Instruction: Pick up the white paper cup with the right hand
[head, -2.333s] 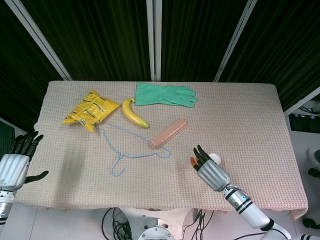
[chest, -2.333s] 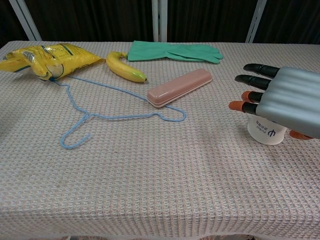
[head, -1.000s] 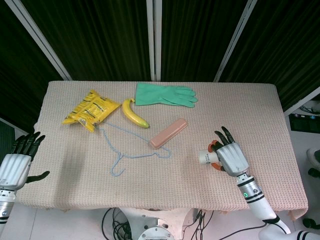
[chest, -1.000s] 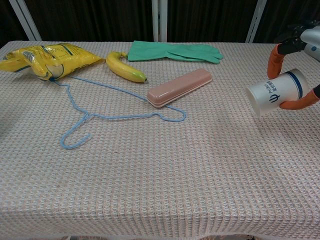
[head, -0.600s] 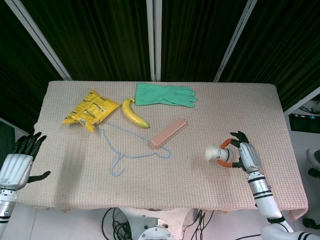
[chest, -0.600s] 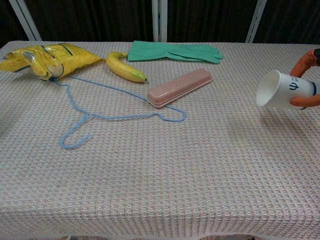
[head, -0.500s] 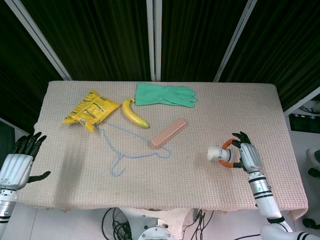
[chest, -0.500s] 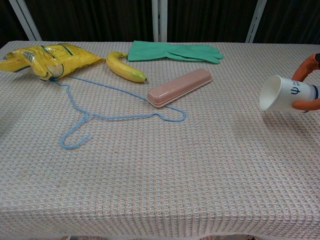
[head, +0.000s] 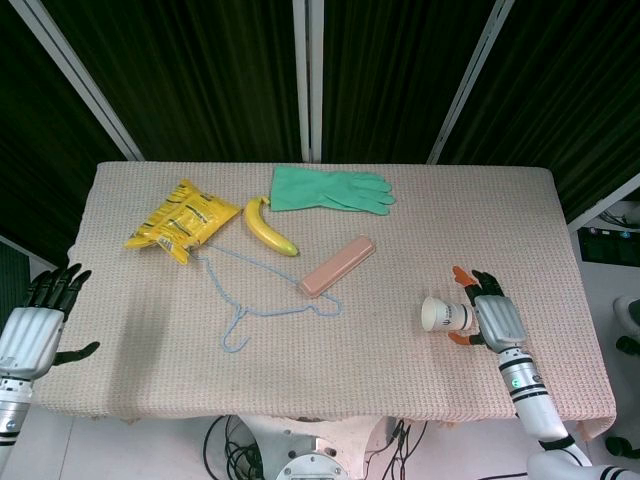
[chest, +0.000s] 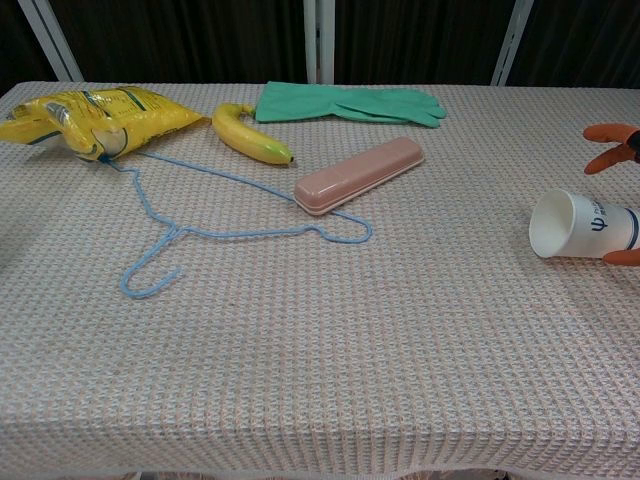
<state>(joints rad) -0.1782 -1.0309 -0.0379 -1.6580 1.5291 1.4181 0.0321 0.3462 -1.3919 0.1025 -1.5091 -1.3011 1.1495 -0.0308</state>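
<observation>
The white paper cup (head: 445, 314) (chest: 585, 225) lies on its side on the right part of the table, its mouth facing left. My right hand (head: 495, 320) is just behind its base, fingers spread. In the chest view one orange fingertip (chest: 610, 133) is lifted well above the cup, and another fingertip (chest: 625, 258) sits at the cup's lower side. The hand does not grip the cup. My left hand (head: 30, 330) hangs beyond the table's left edge, holding nothing, fingers apart.
A pink case (head: 337, 265), a blue wire hanger (head: 262, 300), a banana (head: 268, 228), a yellow snack bag (head: 182, 218) and a green rubber glove (head: 330, 189) lie on the beige cloth-covered table (head: 500, 220). The table's right edge is well away from the cup.
The right hand had the cup lifted and tilted; now the cup is lower, lying on its side, and the fingers have spread away from it. The left hand stayed put.
</observation>
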